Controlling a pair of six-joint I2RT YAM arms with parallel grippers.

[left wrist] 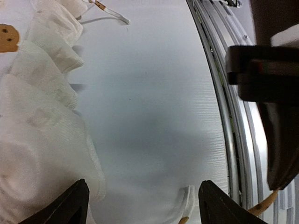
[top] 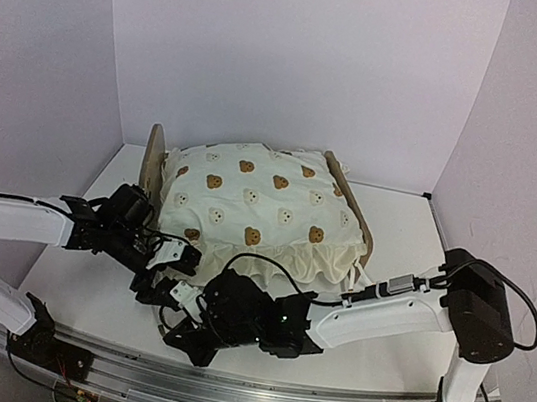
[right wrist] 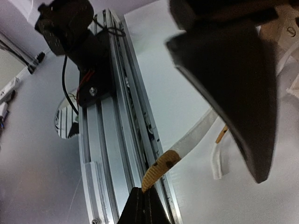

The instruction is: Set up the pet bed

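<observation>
The pet bed's light-wood headboard and footboard stand at the back of the table. Its striped base is hidden under cream bear-print ruffled bedding. My left gripper is open and empty in front of the bedding's near left corner. In the left wrist view its fingers straddle bare table and a small white strap end, with ruffles to the left. My right gripper sits just nearer, at the table's front. In the right wrist view it is shut on the tan tip of a white bedding strap.
The aluminium rail runs along the table's near edge right beside my right gripper, with the left arm's base on it. The two grippers are very close together; the left one's dark finger fills the upper right of the right wrist view.
</observation>
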